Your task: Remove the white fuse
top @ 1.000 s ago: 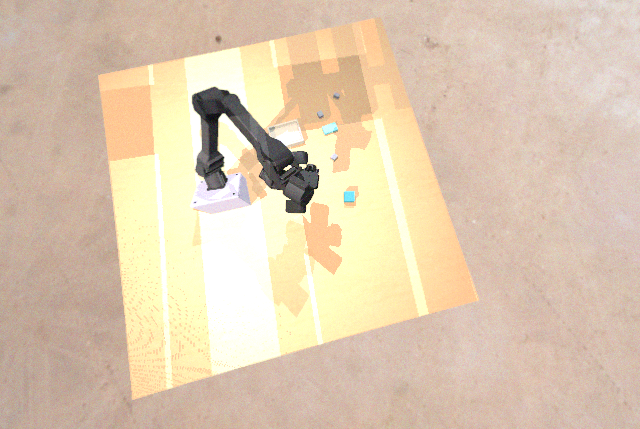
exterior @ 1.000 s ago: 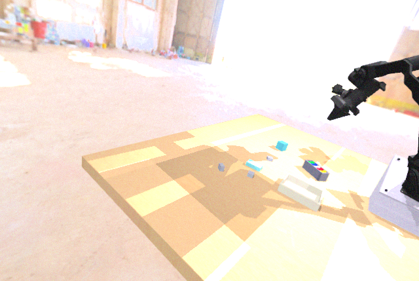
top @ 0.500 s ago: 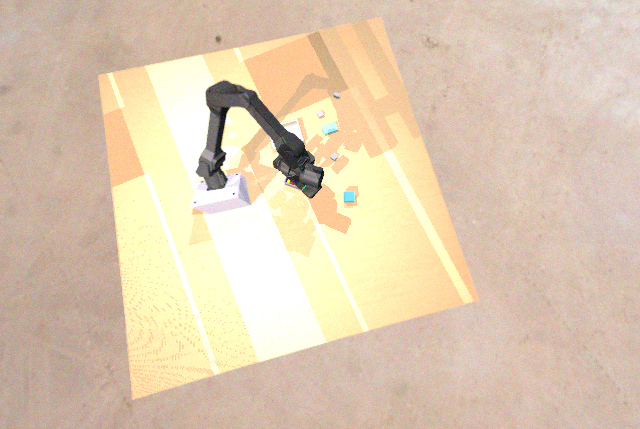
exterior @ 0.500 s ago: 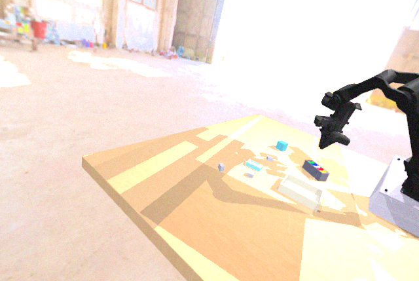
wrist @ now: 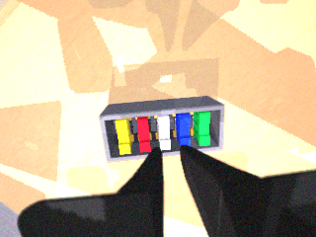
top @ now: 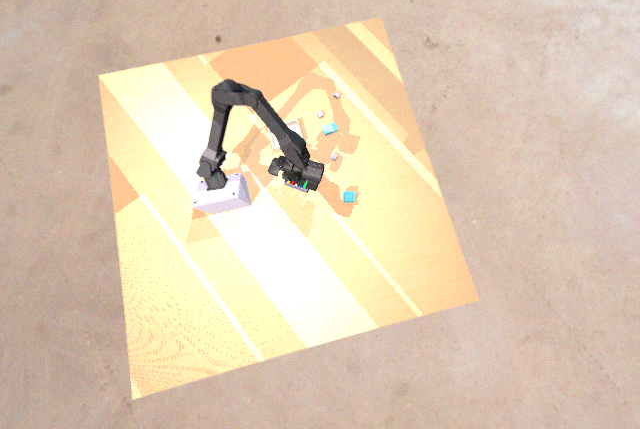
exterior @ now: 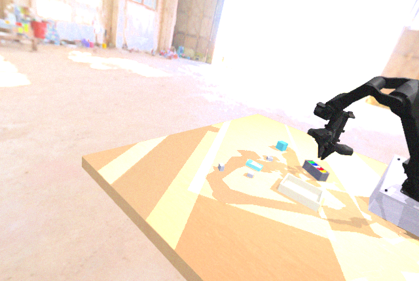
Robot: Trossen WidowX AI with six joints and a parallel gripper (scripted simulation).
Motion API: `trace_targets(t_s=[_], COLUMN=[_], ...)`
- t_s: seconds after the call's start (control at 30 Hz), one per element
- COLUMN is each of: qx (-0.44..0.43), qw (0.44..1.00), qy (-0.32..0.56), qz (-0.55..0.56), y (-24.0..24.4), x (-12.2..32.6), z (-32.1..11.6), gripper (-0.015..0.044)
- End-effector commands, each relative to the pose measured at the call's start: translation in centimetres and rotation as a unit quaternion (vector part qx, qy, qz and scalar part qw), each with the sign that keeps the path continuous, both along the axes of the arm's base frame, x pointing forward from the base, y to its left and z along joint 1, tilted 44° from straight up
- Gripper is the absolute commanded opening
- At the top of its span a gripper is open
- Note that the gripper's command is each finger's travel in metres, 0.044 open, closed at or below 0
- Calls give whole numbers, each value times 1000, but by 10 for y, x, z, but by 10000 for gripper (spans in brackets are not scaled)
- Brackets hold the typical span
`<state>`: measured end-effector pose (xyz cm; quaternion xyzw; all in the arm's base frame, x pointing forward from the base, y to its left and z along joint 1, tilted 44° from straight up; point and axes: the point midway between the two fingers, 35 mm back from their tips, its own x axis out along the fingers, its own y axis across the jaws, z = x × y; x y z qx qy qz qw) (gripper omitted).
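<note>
White fuse: the white fuse sits in the middle slot of the fuse block, upright, not lifted.
Neighbours: on its left is the red fuse, then the yellow fuse; on its right is the blue fuse, then the green fuse.
Fuse block: a grey open box, it lies on the desk, near the tray but apart from it.
Jaws: the gripper hangs above the block, pointing down. The jaws are nearly closed with only a narrow gap, and they grip nothing. In the wrist view the two tips line up with the white fuse and the blue one; the exterior view shows the gripper well above the block, not touching.
Tray: a pale shallow tray, nothing visible inside it.
Other things: a cyan cube, a flat cyan block and some small grey pieces lie farther out on the desk.
Arm base: the grey base stands on the desk beside the block.
</note>
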<state>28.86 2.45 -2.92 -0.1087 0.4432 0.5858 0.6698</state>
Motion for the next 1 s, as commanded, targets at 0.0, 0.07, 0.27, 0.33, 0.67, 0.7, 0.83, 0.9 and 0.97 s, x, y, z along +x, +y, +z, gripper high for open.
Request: trace_targets(t_s=[0.0, 0.07, 0.27, 0.33, 0.67, 0.7, 0.83, 0.9, 0.97], qx=[-3, -3, -3, -3, -2, -2, -2, -2, -2], qw=[1000, 1000, 1000, 1000, 1000, 1000, 1000, 1000, 1000], qy=[-3, -3, -3, -3, -3, -3, -3, -3, -3], qz=[6, 6, 6, 6, 6, 6, 6, 6, 6], y=[1, 3, 7, 8, 14, 15, 18, 19, 20], x=[-1, -1, -1, -1, -2, -2, -2, -3, -3], z=[-3, -4, -9, -10, -17, -18, -21, -22, -24], gripper=[60, 60, 60, 60, 60, 60, 60, 60, 60])
